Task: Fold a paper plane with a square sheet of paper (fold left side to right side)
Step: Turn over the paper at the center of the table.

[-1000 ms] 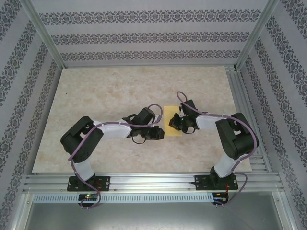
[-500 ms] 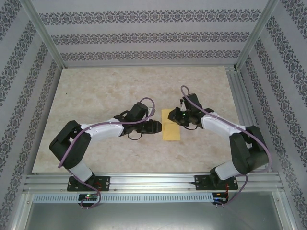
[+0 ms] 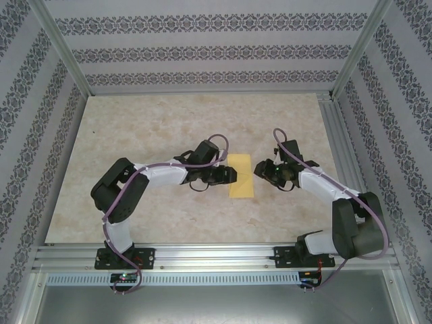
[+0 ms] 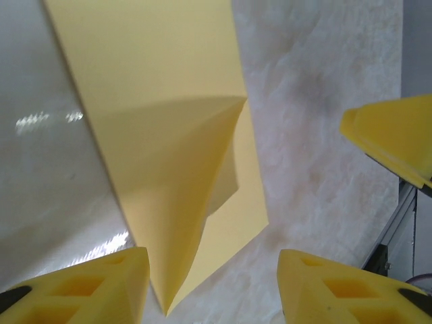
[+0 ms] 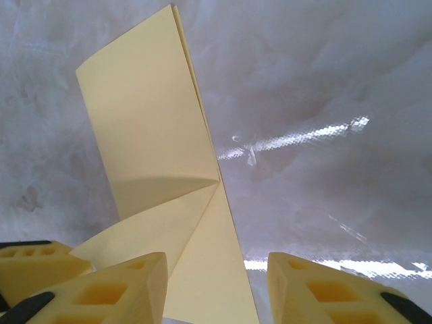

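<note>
Both claws gape, pinching nothing; the square sheet of paper (image 3: 241, 183) lies halved between the left gripper (image 3: 233, 177) and right gripper (image 3: 258, 171). Next, I'd judge: press its lifted flap flat.

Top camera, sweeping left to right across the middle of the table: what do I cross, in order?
Left arm → left gripper → folded yellow sheet of paper → right gripper → right arm.

Bright even light; white glare streaks on glossy pale marbled counter (image 5: 297, 138); soft shading w/in thin yellow-orange folded paper (image 4: 155, 101).
</note>
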`<state>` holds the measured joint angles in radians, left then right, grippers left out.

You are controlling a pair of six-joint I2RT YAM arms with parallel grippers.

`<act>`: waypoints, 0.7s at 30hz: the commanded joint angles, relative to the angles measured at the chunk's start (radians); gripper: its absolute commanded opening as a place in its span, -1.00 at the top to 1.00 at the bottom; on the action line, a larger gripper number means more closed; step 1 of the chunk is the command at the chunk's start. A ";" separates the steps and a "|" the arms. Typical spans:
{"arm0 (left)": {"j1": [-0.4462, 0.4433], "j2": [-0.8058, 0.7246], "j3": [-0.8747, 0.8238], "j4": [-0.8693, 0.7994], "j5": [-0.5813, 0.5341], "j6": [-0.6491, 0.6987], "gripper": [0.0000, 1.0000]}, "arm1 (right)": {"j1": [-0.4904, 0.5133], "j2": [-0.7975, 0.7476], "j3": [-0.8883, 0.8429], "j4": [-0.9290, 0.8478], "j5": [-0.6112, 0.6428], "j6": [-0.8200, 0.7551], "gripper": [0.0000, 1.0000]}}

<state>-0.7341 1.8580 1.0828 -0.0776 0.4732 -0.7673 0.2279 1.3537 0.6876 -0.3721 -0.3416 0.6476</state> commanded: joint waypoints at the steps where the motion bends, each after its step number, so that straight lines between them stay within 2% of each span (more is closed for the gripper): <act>1: -0.004 0.043 0.059 -0.044 -0.004 0.050 -0.04 | -0.013 -0.050 -0.021 0.001 -0.011 -0.033 0.11; 7: -0.004 0.092 0.109 -0.072 -0.022 0.078 0.13 | -0.020 -0.073 -0.034 0.010 -0.044 -0.048 0.08; 16: -0.002 0.095 0.104 -0.037 0.017 0.068 0.80 | -0.022 -0.062 -0.062 0.109 -0.123 -0.030 -0.05; 21: 0.008 0.040 0.040 0.033 0.031 0.024 0.89 | -0.021 -0.008 -0.084 0.211 -0.186 0.014 -0.07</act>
<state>-0.7334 1.9553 1.1542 -0.1001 0.4816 -0.7200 0.2134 1.3197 0.6250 -0.2630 -0.4671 0.6357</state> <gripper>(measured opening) 0.071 0.532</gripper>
